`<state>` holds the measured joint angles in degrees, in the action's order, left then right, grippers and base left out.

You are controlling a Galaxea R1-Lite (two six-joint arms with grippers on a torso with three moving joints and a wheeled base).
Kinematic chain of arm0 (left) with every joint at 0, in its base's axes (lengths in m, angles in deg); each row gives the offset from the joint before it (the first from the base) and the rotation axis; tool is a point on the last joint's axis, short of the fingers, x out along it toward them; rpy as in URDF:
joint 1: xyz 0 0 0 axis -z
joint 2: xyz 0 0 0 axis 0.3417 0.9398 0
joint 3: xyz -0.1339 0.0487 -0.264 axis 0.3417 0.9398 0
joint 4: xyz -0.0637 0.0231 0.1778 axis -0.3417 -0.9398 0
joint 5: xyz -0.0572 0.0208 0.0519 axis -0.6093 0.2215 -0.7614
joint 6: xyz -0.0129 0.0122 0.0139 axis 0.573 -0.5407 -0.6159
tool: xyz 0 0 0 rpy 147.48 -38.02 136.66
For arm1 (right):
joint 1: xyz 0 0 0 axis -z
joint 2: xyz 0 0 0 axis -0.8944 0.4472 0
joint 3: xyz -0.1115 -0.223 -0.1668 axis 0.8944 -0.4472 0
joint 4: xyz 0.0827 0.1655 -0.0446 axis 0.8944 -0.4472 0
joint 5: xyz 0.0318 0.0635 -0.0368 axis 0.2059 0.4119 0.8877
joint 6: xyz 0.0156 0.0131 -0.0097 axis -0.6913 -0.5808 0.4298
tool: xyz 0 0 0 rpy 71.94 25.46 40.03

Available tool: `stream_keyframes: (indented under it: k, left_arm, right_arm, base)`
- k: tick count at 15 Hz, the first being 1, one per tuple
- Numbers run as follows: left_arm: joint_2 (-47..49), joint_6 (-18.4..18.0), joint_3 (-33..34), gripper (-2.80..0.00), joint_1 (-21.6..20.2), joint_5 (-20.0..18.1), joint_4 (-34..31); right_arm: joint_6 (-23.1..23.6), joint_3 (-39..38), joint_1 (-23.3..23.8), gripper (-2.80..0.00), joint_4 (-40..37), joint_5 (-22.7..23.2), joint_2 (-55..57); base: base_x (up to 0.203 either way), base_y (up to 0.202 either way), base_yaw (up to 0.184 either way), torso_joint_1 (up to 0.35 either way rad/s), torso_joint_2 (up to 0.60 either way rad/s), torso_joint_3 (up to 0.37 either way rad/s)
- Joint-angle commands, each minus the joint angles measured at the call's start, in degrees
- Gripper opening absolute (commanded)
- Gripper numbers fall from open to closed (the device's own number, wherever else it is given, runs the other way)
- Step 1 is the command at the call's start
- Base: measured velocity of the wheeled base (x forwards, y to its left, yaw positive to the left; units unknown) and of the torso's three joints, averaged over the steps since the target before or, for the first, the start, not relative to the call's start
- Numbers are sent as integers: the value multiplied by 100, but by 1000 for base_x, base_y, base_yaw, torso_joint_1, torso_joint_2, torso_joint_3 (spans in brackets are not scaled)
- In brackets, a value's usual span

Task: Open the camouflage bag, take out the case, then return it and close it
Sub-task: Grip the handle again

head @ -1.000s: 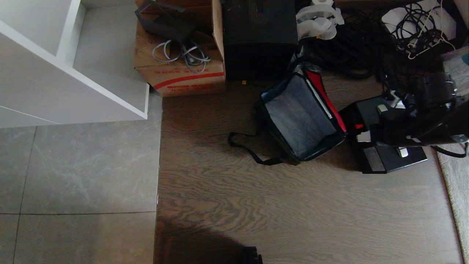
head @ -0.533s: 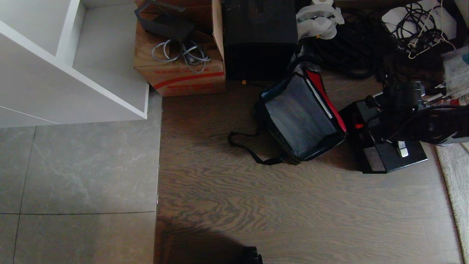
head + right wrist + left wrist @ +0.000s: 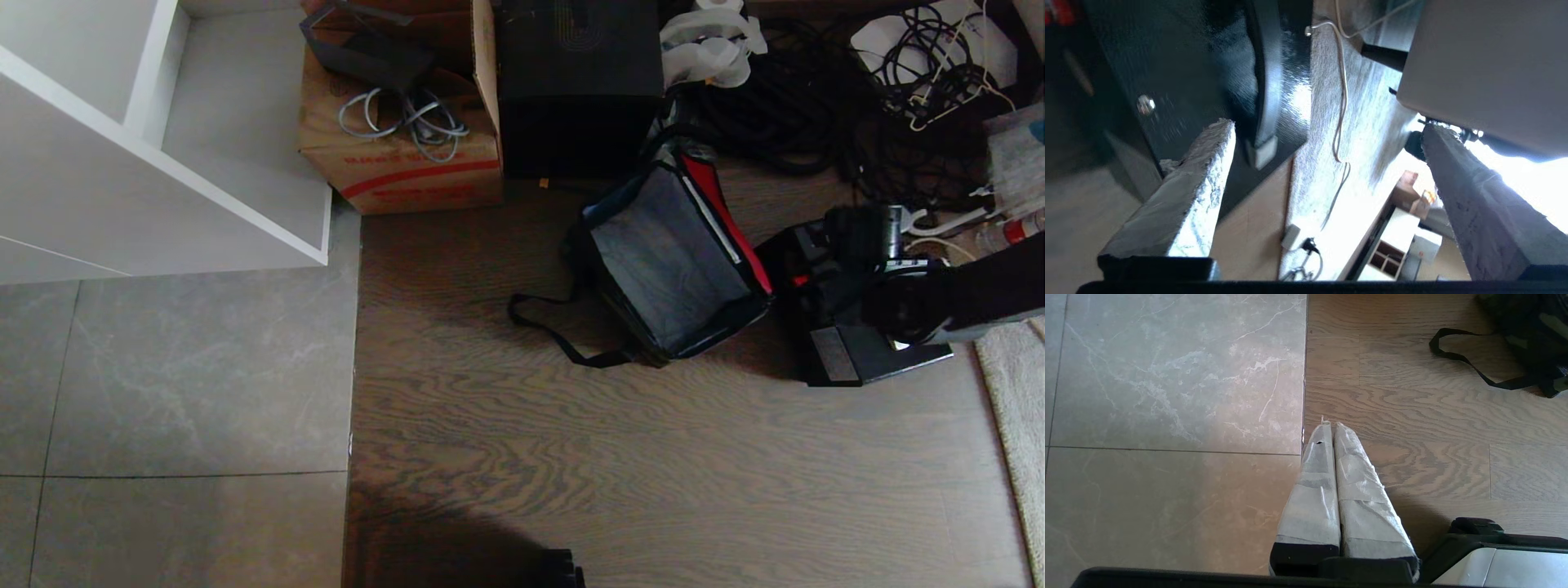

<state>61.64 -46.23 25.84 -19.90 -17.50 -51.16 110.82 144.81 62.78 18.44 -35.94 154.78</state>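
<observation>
Floorboards run along the bottom of the head frame; nothing of mine works there. Left pincer (image 3: 1329, 428) is parked low over the seam where tile meets wood, fingers pressed together, holding nothing. No job for it in this step, I judge.

Mid frame: camouflage bag (image 3: 669, 261) sits on the wooden floor, mouth gaping upward, grey inside and red lining (image 3: 727, 216) on show, shoulder strap (image 3: 555, 331) trailing toward lower left. Left open like that so the case can go straight back in.

Right of it, touching or just beside the bag's red edge: the case (image 3: 857, 359), flat on the floor, so it's out. Right pincer (image 3: 1327, 159) is over the case from the frame's right edge, fingers spread wide, gripping nothing. In the right wrist view the black handle bar (image 3: 1263, 73) and one silver bracket (image 3: 1261, 153) lie between the two fingers. Wide spread makes sense: room to straddle that bar.

My read: removal done, return not begun.

Far, along the top: cardboard carton (image 3: 400, 163), tall black box (image 3: 580, 82), cable tangle (image 3: 816, 106), white shelf unit (image 3: 122, 163) upper left.
</observation>
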Motion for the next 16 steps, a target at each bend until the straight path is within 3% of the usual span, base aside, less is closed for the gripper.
stream_keyframes:
  k: [1,8,13,16]
  left_arm:
    - [0,5,62,-280,1,0,3]
    - [0,5,62,-280,1,8,3]
    - [0,5,62,-280,1,8,3]
    - [0,5,61,-280,1,0,3]
  right_arm:
    - [21,210,-43,0,346,-183,567]
    - [369,940,79,0,949,-405,1133]
    - [565,1723,348,0,957,-438,1524]
    - [941,2003,608,0,979,-448,1699]
  base:
    - [0,0,0,0,0,0]
    - [0,0,0,0,0,0]
    - [0,0,0,0,0,0]
    - [0,0,0,0,0,0]
